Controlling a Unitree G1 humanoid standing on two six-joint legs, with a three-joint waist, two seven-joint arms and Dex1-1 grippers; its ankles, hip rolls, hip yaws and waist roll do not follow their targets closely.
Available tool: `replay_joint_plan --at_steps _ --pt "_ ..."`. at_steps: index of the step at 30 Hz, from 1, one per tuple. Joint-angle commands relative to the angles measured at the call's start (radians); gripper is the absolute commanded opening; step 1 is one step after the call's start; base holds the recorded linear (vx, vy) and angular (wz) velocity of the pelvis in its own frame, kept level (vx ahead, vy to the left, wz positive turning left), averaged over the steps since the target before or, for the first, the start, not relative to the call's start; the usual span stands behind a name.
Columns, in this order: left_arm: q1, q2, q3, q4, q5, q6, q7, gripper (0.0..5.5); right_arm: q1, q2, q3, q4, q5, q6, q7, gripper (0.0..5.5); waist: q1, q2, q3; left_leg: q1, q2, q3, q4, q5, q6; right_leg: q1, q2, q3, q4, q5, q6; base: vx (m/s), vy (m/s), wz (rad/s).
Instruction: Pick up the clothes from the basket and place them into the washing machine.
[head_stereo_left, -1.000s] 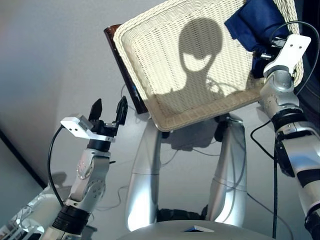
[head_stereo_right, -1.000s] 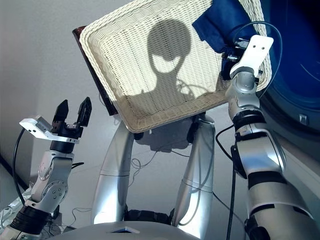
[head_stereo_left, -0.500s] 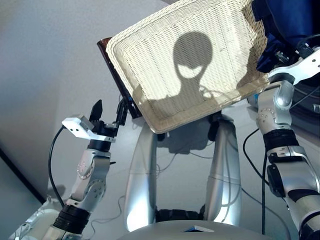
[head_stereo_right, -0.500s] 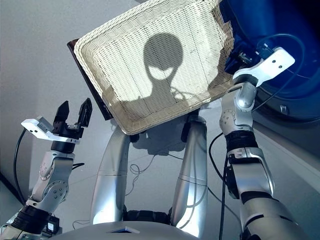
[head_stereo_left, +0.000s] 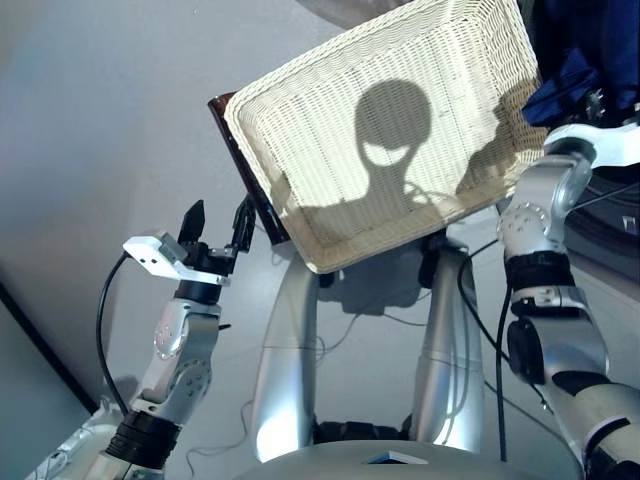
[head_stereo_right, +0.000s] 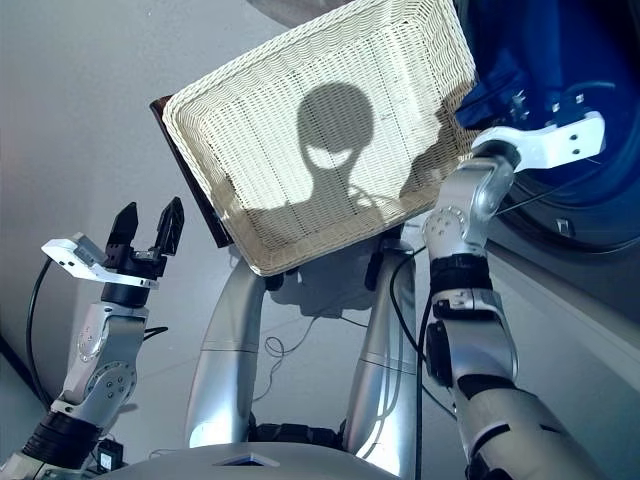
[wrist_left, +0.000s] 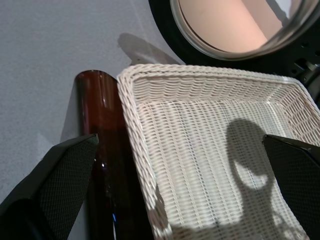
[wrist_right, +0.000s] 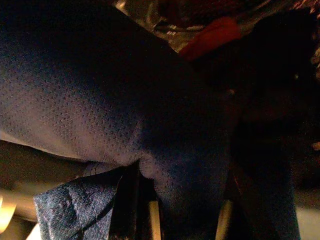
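Note:
The cream wicker basket (head_stereo_left: 380, 140) sits tilted at the top centre, and nothing shows in it but a shadow. Off its right edge, my right gripper (head_stereo_right: 515, 100) is shut on the navy blue cloth (head_stereo_right: 485, 95), at the dark washing machine (head_stereo_right: 590, 200). In the right wrist view this navy cloth (wrist_right: 125, 110) fills most of the picture and the fingers show at the bottom edge. Past it a red cloth (wrist_right: 212, 35) lies against the steel drum (wrist_right: 150, 10). My left gripper (head_stereo_left: 220, 205) stands open and empty, beside the basket's dark bar (wrist_left: 100, 150).
The machine's round door glass (wrist_left: 235, 25) stands just beyond the basket's far rim. Grey floor (head_stereo_left: 100, 100) lies to the left of the basket. Thin cables (head_stereo_left: 360, 310) trail on the floor below the basket.
My right arm has swung right, carrying the navy cloth off the basket's corner to the machine. The left arm has kept still. The whole view shifted a little.

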Motion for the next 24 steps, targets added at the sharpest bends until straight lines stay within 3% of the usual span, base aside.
replay_joint_plan --at_steps 1,14,24 --pt "0.052 0.030 -0.018 -0.008 -0.031 -0.040 -0.027 5.50 -0.069 -0.114 0.012 0.059 0.074 -0.049 0.006 0.00 0.034 -0.002 -0.124 -0.029 -0.039 0.019 -0.112 0.093 0.000 0.014 0.015 -0.057 0.030 -0.076 -0.054 0.000 0.000 0.000" --pt "0.026 0.051 -0.056 0.019 -0.058 -0.019 -0.057 5.50 -0.215 -0.240 0.050 0.233 0.181 -0.014 0.015 0.00 0.040 0.036 -0.158 0.035 -0.023 0.041 -0.131 0.082 -0.011 0.057 0.010 -0.036 0.015 -0.087 -0.050 0.000 0.000 0.000" --pt "0.037 0.053 -0.092 0.004 -0.067 0.009 -0.061 5.50 -0.347 -0.393 0.027 0.346 0.288 -0.036 -0.030 0.00 0.033 0.073 -0.177 0.051 -0.029 0.033 -0.158 0.095 -0.023 0.059 0.009 -0.025 0.018 -0.106 -0.053 0.000 0.000 0.000"
